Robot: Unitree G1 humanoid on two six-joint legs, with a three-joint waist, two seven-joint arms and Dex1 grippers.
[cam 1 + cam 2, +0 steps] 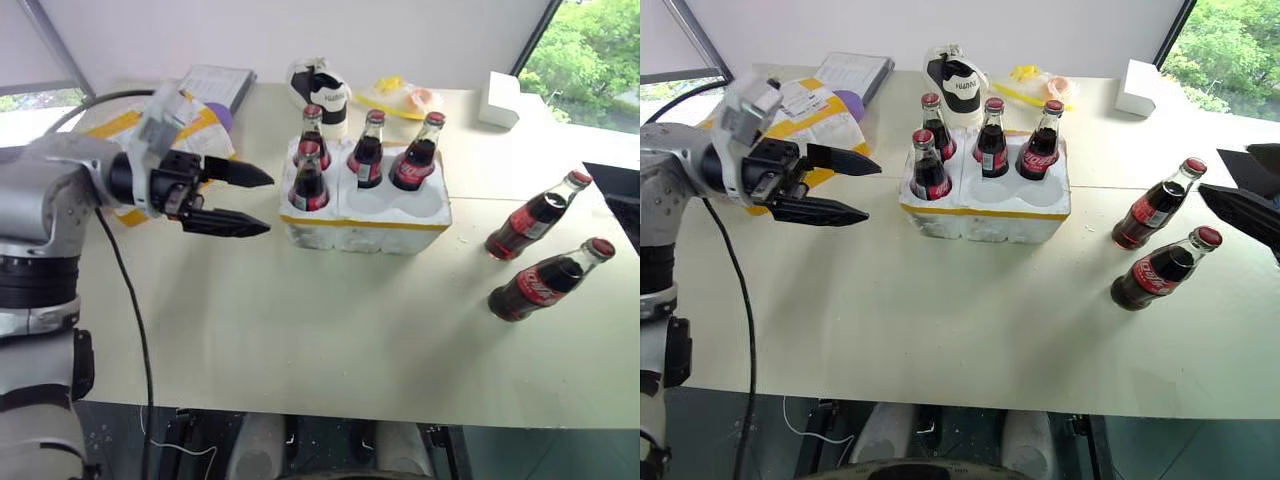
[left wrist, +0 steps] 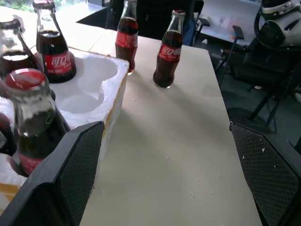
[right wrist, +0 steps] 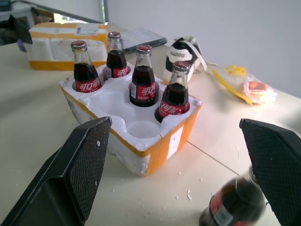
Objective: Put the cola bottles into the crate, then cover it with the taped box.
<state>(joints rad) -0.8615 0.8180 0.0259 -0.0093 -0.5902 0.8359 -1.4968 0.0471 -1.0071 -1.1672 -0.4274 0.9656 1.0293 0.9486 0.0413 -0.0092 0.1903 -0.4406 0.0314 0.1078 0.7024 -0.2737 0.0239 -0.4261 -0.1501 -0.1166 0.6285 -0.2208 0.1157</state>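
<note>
I see the crate at the middle of the surface with four cola bottles standing in its wells: three along the far row and one in the near row at my left end, leaving the other two near wells empty. Two more bottles stand upright on the surface to the right, well apart from the crate. Their red labels carry white script I cannot read. The taped box sits at the far left, behind my left pincer, its white label printed too small to make out. My left pincer hovers just left of the crate, fingers spread wide and holding nothing. My right pincer is likewise wide open and empty, facing the crate with one loose bottle close below it.
</note>
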